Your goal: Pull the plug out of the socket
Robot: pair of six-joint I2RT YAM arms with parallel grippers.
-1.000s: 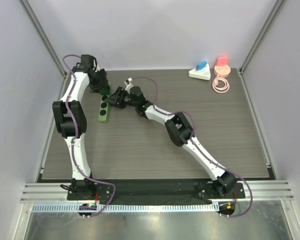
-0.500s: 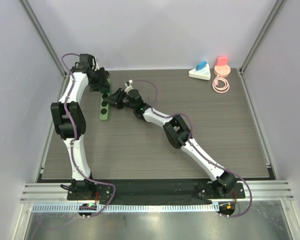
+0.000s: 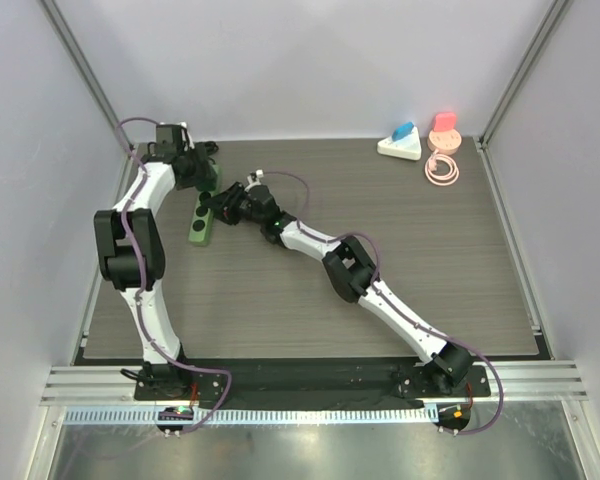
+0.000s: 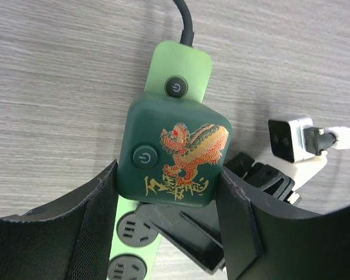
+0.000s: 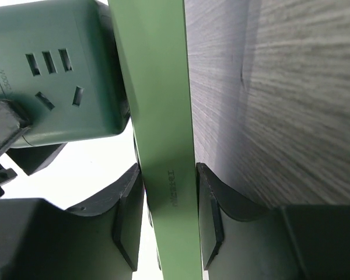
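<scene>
The socket is a light green power strip point(image 3: 199, 226) point(image 4: 182, 65) at the table's back left. Against its face sits the plug point(image 4: 174, 150), a dark green cube with a red and gold dragon and a power button. My left gripper point(image 4: 169, 178) point(image 3: 202, 176) is shut on the plug, one finger pressed to each side. My right gripper point(image 5: 168, 216) point(image 3: 216, 207) is shut on the socket strip point(image 5: 160, 105), clamping its face and underside just below the plug point(image 5: 58, 70). One right finger shows under the plug in the left wrist view.
A black cord point(image 4: 186, 20) leaves the strip's far end. At the back right stand a white wedge with a blue piece point(image 3: 400, 145), a pink block point(image 3: 443, 127) and a coiled pink cable point(image 3: 441, 168). Enclosure walls run close along the left.
My right gripper has moved left onto the strip and closed on it. The strip's near end has shifted slightly left. The left gripper has kept its hold on the plug.
</scene>
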